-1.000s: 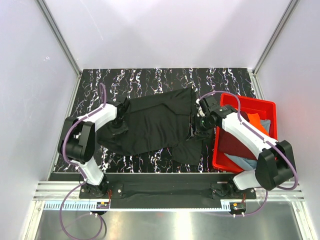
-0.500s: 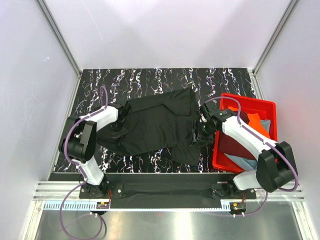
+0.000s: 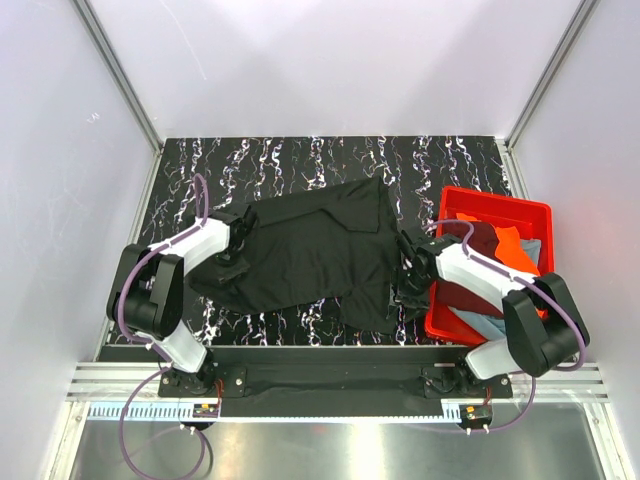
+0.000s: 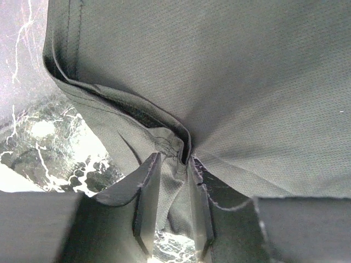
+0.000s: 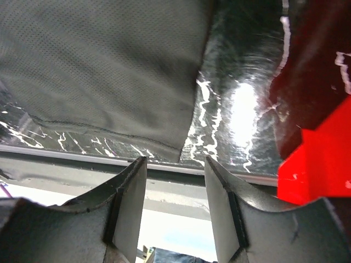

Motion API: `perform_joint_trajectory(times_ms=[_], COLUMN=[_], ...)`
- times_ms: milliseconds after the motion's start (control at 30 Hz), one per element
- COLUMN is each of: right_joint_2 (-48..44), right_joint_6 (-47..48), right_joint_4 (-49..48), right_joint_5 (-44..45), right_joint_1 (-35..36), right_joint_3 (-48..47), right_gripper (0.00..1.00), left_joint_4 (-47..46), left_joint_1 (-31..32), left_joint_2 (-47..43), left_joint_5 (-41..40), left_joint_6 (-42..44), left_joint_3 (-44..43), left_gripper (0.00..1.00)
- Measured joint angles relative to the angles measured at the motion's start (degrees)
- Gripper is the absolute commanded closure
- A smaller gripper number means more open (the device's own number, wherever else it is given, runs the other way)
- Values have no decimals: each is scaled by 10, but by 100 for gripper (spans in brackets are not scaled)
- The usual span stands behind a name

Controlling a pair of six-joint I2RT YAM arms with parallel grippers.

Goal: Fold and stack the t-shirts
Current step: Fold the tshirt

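A plain black t-shirt (image 3: 310,250) lies spread and wrinkled on the black marble table. My left gripper (image 3: 234,257) is at its left edge; in the left wrist view the gripper (image 4: 174,160) is shut on a bunched fold of the shirt's hem (image 4: 164,139). My right gripper (image 3: 408,285) is at the shirt's lower right, between the shirt and the bin; in the right wrist view it (image 5: 175,160) is open and empty, just off the shirt's edge (image 5: 109,71). A maroon shirt (image 3: 462,285), an orange shirt (image 3: 510,245) and a grey-blue shirt (image 3: 490,326) lie in the bin.
A red plastic bin (image 3: 540,212) stands at the right of the table, close against my right arm; its wall shows in the right wrist view (image 5: 323,148). White walls enclose the table. Bare marble (image 3: 300,165) lies behind the shirt, and the table's near edge rail (image 5: 164,172) is just below my right gripper.
My right gripper has moved toward the near edge along the bin, off the shirt's right side. The left arm shifted a little and the shirt's left edge is drawn slightly outward.
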State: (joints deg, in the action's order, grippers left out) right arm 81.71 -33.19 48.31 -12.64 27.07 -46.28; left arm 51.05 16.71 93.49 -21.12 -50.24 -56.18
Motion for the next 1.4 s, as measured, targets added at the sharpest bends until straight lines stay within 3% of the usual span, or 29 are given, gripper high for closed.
perform_joint_trajectory(times_ms=[200, 333, 633, 967, 1100, 1400], right_joint_2=[6, 4, -4, 8, 29, 29], right_joint_6=[-12, -20, -42, -60, -65, -76], right_joint_4=[-15, -16, -13, -36, -43, -53], right_joint_5=[-1, 2, 12, 10, 5, -8], right_joint_1=[14, 15, 25, 40, 46, 48], right_joint_3=[10, 17, 26, 46, 51, 60], right_gripper=[47, 46, 42, 44, 50, 74], left_joint_4=[-7, -16, -9, -1, 0, 1], left_joint_1=[0, 0, 0, 0, 0, 0], left_joint_2=[0, 0, -20, -50, -52, -69], left_joint_5=[-3, -5, -8, -8, -8, -8], left_joint_6=[9, 11, 16, 16, 16, 14], left_joint_3=[0, 6, 16, 23, 31, 33], left_gripper=[78, 100, 100, 100, 100, 100])
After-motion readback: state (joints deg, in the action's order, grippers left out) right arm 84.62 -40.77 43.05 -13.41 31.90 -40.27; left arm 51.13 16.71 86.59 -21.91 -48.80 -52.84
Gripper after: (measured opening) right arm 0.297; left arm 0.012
